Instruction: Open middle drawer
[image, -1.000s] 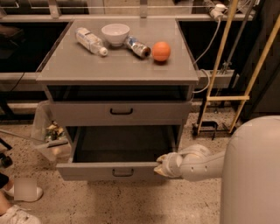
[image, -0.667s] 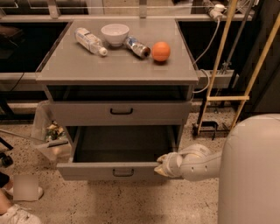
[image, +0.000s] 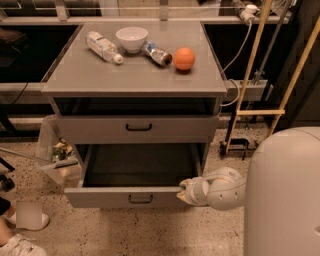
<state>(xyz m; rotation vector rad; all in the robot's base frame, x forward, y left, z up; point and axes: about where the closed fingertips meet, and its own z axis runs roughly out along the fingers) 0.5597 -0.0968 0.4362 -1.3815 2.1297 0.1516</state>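
Seeing middle drawer (image: 142, 167) pulled well out, so prob done imo. Spotting end effector (image: 186, 192) at its front-right corner, off the handle (image: 140, 199), maybe for edge pulling. Can't tell grip state tbh.

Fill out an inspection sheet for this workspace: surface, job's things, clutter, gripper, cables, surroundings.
Surface: grey cabinet top, carrying four loose items.
Job's things: middle drawer pulled out, plain grey inside, nothing seen in it; upper drawer sits back under the top.
Clutter: plastic bottle lying down; white bowl upright; small container on its side; orange.
Gripper: gripper at the open drawer's right front corner.
Cables: white cable hanging right of the cabinet.
Surroundings: speckled floor; clear bag left of the cabinet; wooden poles on the right.
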